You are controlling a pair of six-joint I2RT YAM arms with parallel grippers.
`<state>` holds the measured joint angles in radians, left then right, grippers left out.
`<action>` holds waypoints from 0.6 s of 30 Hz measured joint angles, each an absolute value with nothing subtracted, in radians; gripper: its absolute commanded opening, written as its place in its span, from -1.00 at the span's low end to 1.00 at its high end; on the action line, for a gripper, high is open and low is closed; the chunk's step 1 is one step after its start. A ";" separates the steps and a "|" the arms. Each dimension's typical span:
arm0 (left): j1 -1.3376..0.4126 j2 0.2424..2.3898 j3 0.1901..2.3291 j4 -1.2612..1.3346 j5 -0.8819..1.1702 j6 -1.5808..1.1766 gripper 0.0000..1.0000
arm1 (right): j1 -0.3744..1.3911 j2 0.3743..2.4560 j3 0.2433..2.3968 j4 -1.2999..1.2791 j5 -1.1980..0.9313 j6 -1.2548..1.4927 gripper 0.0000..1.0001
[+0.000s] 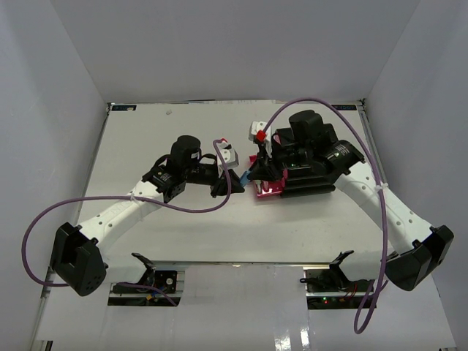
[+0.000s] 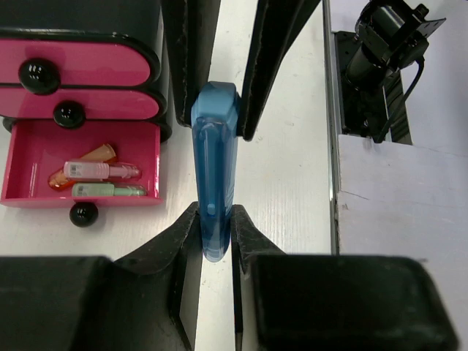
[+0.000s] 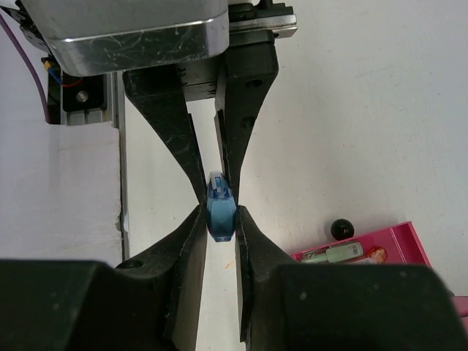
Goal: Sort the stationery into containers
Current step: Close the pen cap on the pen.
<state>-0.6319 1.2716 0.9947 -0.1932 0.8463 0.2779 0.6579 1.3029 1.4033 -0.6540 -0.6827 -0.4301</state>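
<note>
Jaws of left gripper and right gripper clamp one blue pen, an end each. We judge the open drawer nearer the right.

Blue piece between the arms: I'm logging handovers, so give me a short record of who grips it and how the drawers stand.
item: blue piece
left fingers: shut on one end
right fingers: shut on the other end
bottom drawer: pulled open
drawer contents: orange, pink and green pens
upper drawers: shut
</note>
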 measured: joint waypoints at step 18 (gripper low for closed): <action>-0.610 1.249 0.939 -0.236 0.830 0.244 -1.00 | 0.724 1.323 1.351 -0.625 -0.588 -0.431 -0.85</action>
<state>-0.6102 1.2491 0.9390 -0.2356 0.8299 0.2436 0.7242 1.3228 1.3510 -0.6250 -0.5884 -0.4309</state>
